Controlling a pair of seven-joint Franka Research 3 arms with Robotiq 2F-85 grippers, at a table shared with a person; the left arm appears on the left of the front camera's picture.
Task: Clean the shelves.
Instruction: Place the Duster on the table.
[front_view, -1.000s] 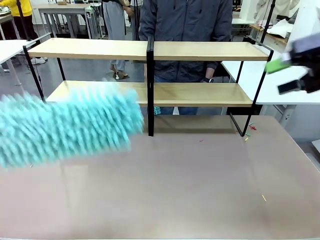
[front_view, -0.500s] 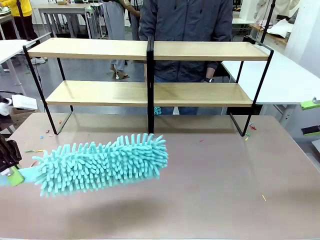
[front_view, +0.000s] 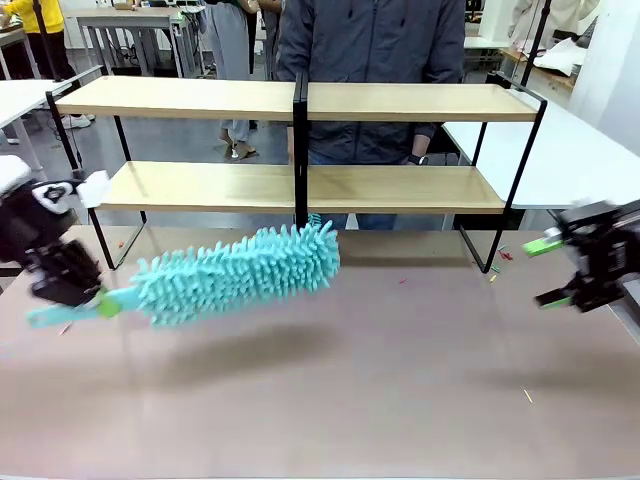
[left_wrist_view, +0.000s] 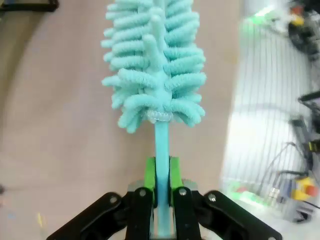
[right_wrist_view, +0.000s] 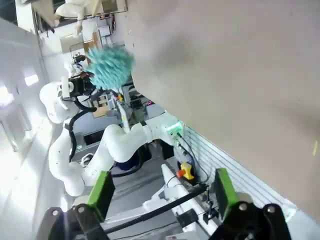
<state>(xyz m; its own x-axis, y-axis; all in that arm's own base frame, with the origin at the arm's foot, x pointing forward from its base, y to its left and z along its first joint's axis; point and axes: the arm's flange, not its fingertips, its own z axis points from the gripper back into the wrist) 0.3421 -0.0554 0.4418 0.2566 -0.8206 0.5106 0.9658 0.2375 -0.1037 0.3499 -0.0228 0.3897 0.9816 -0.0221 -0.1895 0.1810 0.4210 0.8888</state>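
Tabletop (front_view: 400, 380) — duster (front_view: 240, 272) above, clamped.

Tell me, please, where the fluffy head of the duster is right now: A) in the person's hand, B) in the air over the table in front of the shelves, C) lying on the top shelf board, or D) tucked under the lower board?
B: the left gripper holds the duster by its handle, with the head raised above the table in front of the shelves, touching neither board.
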